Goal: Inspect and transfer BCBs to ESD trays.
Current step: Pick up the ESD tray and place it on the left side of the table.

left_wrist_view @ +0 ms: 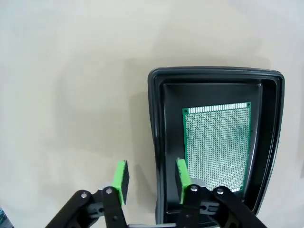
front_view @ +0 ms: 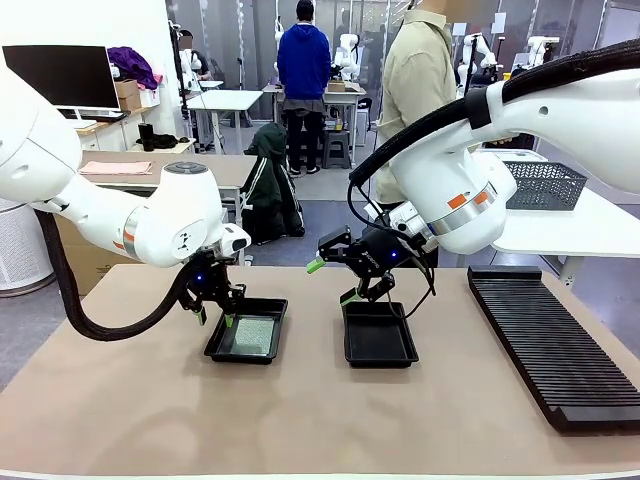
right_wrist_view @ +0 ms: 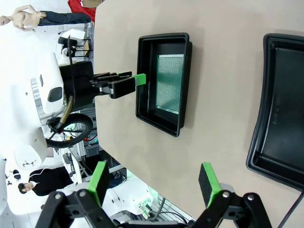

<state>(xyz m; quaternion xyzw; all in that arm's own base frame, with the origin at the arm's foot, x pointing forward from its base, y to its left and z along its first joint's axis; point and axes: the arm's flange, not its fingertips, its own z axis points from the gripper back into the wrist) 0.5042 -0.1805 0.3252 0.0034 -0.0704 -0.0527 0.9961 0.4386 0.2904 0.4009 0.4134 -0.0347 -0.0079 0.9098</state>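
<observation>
Smooth beige tabletop (front_view: 300,420) lies open from my near edge up to two shallow trays of black plastic with flared rims, set apart with a strip of table between them. My left claw (left_wrist_view: 151,172) hangs low, fingers pointing down. It straddles the long rim of the left tray (left_wrist_view: 156,118) on the side away from the other tray. One green pad (left_wrist_view: 121,180) is outside over the table and the other inside, both clear of the wall, so it is closing but grasps nothing yet. The thin green perforated rectangular board (left_wrist_view: 217,147) lies flat on that tray's floor, beside the inner pad. My right claw (front_view: 331,281) hovers tilted above the back rim of the right tray (front_view: 378,345), spread wide and grasping nothing. Further right lies a long black ribbed rack (front_view: 555,345). Past the far edge stands a person in a beige shirt (front_view: 415,90)
</observation>
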